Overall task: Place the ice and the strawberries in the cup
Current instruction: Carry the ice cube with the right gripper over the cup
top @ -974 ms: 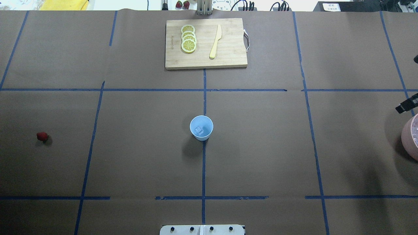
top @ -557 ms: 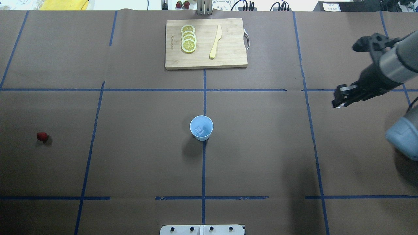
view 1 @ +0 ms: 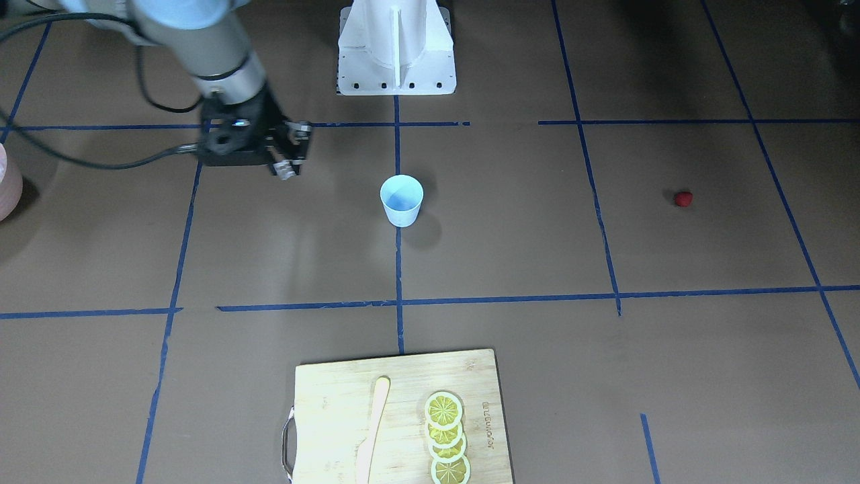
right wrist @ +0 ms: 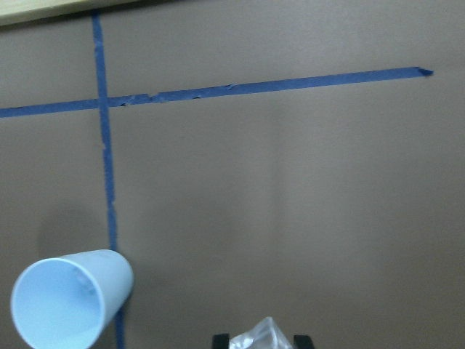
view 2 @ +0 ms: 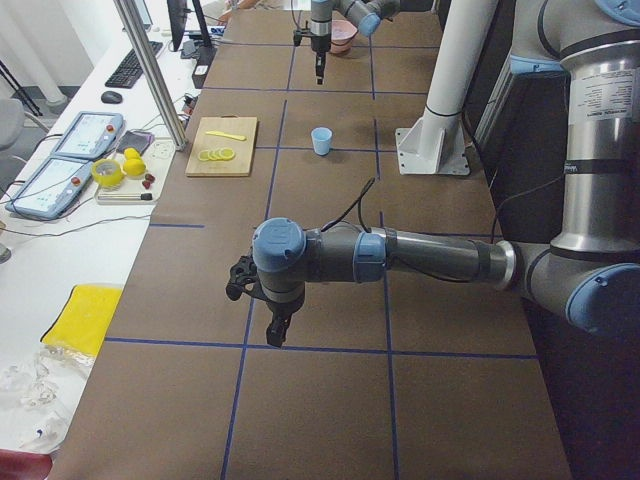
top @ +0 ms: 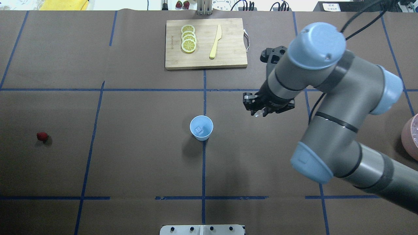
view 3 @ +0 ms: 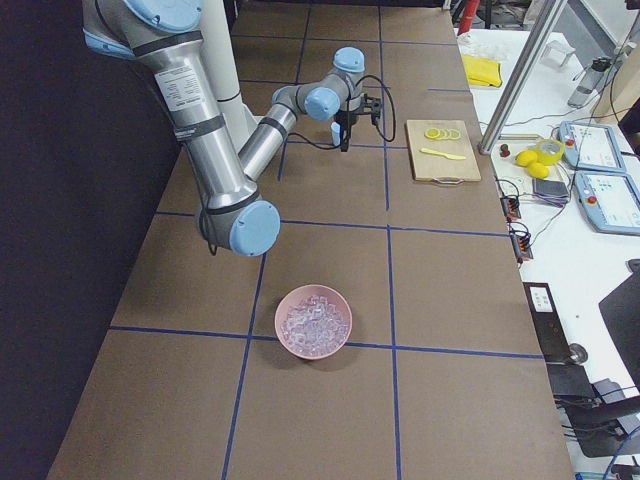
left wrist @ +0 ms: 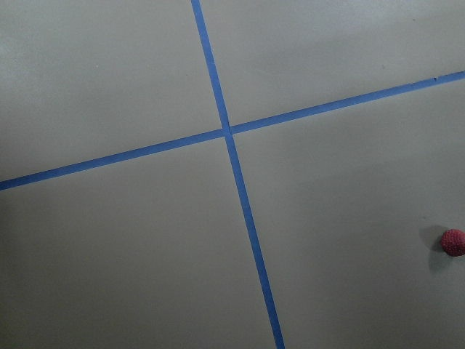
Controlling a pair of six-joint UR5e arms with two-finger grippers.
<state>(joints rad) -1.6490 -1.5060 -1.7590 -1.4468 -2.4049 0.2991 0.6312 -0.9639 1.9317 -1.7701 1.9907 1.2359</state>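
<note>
The brown papered table (top: 130,163), marked off in blue tape, has the cup (top: 206,123) standing upright at its middle. The right arm (top: 326,81) reaches in from the cup's right, folded at the elbow. The left arm (view 2: 420,258) stretches out low over the table, well off to the cup's left.

Beyond the cup, on the side away from the robot's base, lies a wooden cutting board (top: 228,55). Far out to the cup's right sits a pink bowl (view 3: 312,354) heaped with clear ice pieces.

The right claw (top: 259,113) hangs above the table to the right of the cup and a little beyond it, not over its mouth, pinched on an ice cube (right wrist: 263,334). The left claw (view 2: 275,330) points down; whether it is apart or together I cannot tell.

On the board lie a pale knife (top: 215,41) and a row of overlapping lemon slices (top: 188,39). The strawberry (top: 42,136) rests alone on the table, well to the cup's left. Inside the cup lies another cube (top: 199,130).
</note>
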